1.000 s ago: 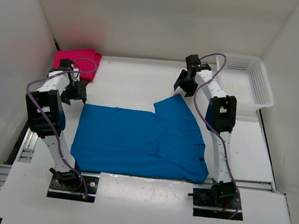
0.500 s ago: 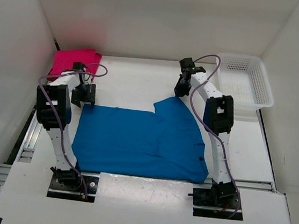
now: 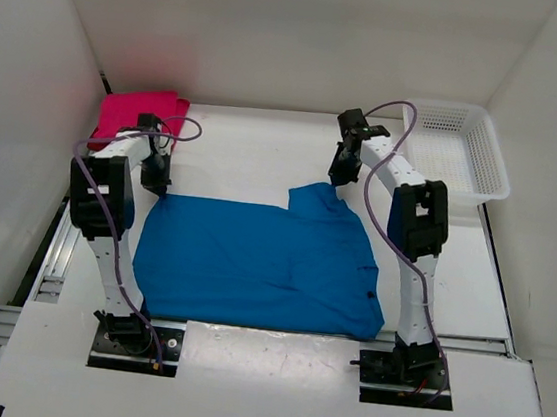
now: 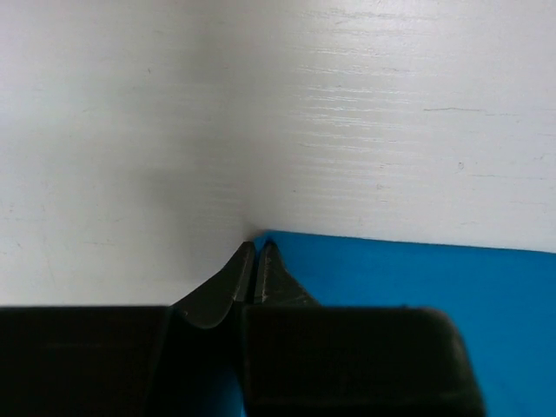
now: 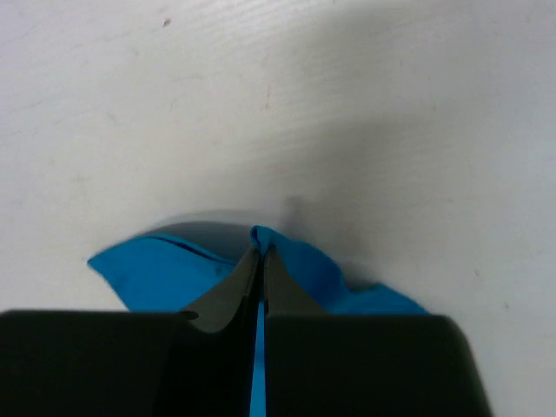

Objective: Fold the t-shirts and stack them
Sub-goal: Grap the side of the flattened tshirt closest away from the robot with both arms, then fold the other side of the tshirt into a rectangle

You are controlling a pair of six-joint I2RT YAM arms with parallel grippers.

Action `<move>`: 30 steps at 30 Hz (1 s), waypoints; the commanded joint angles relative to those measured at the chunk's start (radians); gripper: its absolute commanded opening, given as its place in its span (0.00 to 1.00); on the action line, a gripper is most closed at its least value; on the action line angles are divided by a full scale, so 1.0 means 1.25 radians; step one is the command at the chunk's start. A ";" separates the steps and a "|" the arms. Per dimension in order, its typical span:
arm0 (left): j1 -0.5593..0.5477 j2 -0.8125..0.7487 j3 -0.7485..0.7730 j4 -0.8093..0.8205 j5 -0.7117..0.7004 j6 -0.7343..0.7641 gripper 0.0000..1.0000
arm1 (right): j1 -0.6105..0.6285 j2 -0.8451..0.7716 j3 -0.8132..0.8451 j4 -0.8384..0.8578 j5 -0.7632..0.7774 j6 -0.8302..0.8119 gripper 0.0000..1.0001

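- The left gripper [image 4: 256, 249] is pinched shut on the far left corner of the blue t-shirt [image 3: 262, 262]. The shirt lies flat, spreading from the gripper toward the arm bases.
- The right gripper [image 5: 259, 243] is clamped on the shirt's far right corner, with cloth bunched up at its tips.
- A pink t-shirt [image 3: 138, 112] lies folded just beyond the left gripper.

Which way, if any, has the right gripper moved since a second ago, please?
Yes. The right gripper has come away from the white basket, toward the near edge, onto the far corner of the blue t-shirt.
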 commanded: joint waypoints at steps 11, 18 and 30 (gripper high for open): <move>-0.073 -0.365 -0.253 0.004 -0.133 0.000 0.10 | 0.112 -0.623 -0.573 0.051 0.118 0.006 0.01; -0.082 -0.495 -0.388 0.032 -0.210 0.000 0.10 | 0.181 -0.865 -0.866 0.051 0.155 0.140 0.01; -0.089 -0.555 -0.505 0.047 -0.274 0.000 0.10 | 0.272 -0.933 -0.964 0.051 0.200 0.234 0.01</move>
